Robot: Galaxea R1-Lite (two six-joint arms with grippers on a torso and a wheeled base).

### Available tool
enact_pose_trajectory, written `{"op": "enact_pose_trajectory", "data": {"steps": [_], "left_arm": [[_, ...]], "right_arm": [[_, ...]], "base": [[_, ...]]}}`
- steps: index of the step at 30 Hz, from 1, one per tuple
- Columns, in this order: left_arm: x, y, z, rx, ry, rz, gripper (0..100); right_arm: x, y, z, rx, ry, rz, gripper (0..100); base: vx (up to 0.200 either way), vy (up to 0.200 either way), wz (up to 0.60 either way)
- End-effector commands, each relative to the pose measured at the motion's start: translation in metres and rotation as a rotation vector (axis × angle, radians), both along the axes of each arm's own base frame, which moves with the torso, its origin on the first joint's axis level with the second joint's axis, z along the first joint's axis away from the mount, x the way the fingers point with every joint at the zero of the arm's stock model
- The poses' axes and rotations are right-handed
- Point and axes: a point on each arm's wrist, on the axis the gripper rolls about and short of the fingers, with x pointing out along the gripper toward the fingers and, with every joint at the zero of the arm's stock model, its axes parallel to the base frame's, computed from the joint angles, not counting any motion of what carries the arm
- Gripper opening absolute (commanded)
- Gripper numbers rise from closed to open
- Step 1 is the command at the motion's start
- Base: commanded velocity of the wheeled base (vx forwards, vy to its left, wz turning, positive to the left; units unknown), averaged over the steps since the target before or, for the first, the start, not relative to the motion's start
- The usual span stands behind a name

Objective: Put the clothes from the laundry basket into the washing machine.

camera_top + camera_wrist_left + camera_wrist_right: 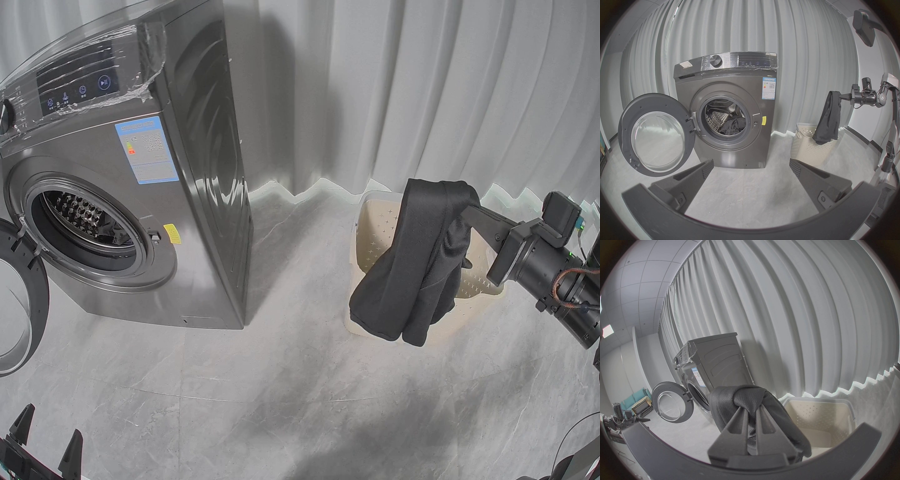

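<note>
Your right gripper is clenched on a dark garment, hanging over the laundry basket — well apart from the washing machine. One dark piece already lies in the drum, and the basket looks otherwise empty. Your left gripper is spread and holds nothing — carry and drop remain.

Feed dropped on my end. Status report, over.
Right claw shut on dark garment, hanging over laundry basket. Left claw open, holding nothing. Washing machine door open, dark clothes inside.
</note>
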Motion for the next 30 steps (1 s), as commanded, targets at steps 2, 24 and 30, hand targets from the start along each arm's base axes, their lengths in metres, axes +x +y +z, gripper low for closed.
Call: {"op": "enact_pose_trajectory", "data": {"steps": [2,24,30], "left_arm": [[-0.0002,0.0,-0.0046,-0.001,0.0,0.0,100],[0.0,0.0,-0.0045,-0.005,0.002,0.001,100],[0.0,0.0,-0.0044,-0.004,0.0,0.001,100]], "right_arm": [[0.0009,0.0015,-0.0009,-0.003,0.004,0.004,0],[0.0004,0.0036,-0.003,-0.006,0.011,0.011,0],[0.0013,0.0047,-0.0048,-0.01,0.017,0.015,0]], "base": [[0.0,0.2,0.0],[0.0,0.2,0.0],[0.0,0.067,0.0]]}}
